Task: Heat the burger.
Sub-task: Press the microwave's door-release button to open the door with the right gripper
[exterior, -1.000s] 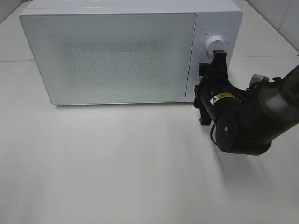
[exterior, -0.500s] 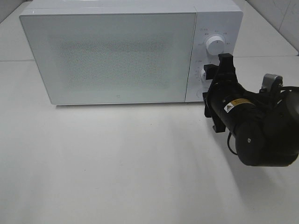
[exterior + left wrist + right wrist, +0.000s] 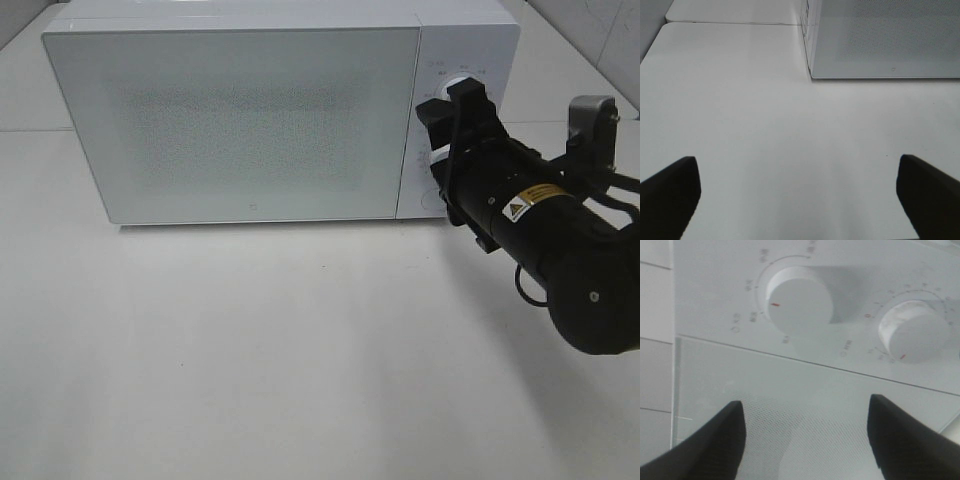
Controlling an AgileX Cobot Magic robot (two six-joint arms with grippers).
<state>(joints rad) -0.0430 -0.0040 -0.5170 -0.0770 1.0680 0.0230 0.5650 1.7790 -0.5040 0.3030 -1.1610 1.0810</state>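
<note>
The right end effector [image 3: 452,100] stands open, its 2 fingers [image 3: 715,440] apart with nothing between them. It sits close in front of the microwave's [image 3: 300,12] control panel [image 3: 715,290], whose 2 knobs [image 3: 799,294] lie just beyond the fingertips; the shut door's [image 3: 240,120] edge is beside it and bare desk [image 3: 250,350] spreads wide below it. The left end effector [image 3: 797,165] is also open and empty, low over bare desk, with the microwave's front corner well ahead of it. The burger shows in no view, so I cannot tell where it lies relative to either end effector.

Microwave [image 3: 240,110] door shut; right gripper [image 3: 448,100] at its control panel [image 3: 490,50].
</note>
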